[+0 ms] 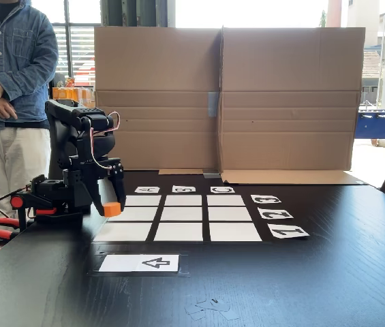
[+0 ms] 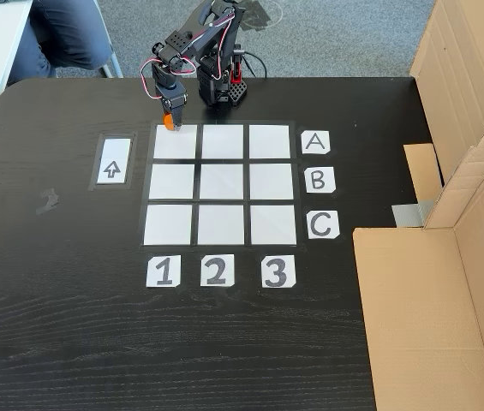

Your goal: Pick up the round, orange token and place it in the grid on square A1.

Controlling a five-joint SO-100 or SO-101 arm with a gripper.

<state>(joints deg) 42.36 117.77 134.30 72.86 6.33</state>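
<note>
A dark, wood-grained surface (image 2: 70, 342) carries the grid (image 2: 221, 185) of nine white paper squares, with labels A, B, C along one side and 1, 2, 3 along another. A white arrow card (image 2: 113, 160) lies just beside the grid, apart from it. Tall cardboard sheets (image 1: 226, 95) stand as a screen along the far edge in a fixed view; in another fixed view more cardboard (image 2: 434, 317) lies flat over the surface's right part. A person (image 1: 8, 88) in a denim shirt stands behind the arm with hands clasped, in front of bright windows.

Around the grid, the dark surface lies bare toward the numbered labels and beyond the arrow card, up to its rounded corner. The arm's base (image 2: 221, 86) sits near the edge, close to the A row.

The fingers (image 2: 170, 111) point downward, pinching the orange token (image 2: 170, 122) between them. The token hangs at the outer edge of square A1 (image 2: 176, 144), the corner rectangle nearest the arm. Whether it touches the paper cannot be told; in a fixed view the token (image 1: 112, 209) seems slightly above the surface.
</note>
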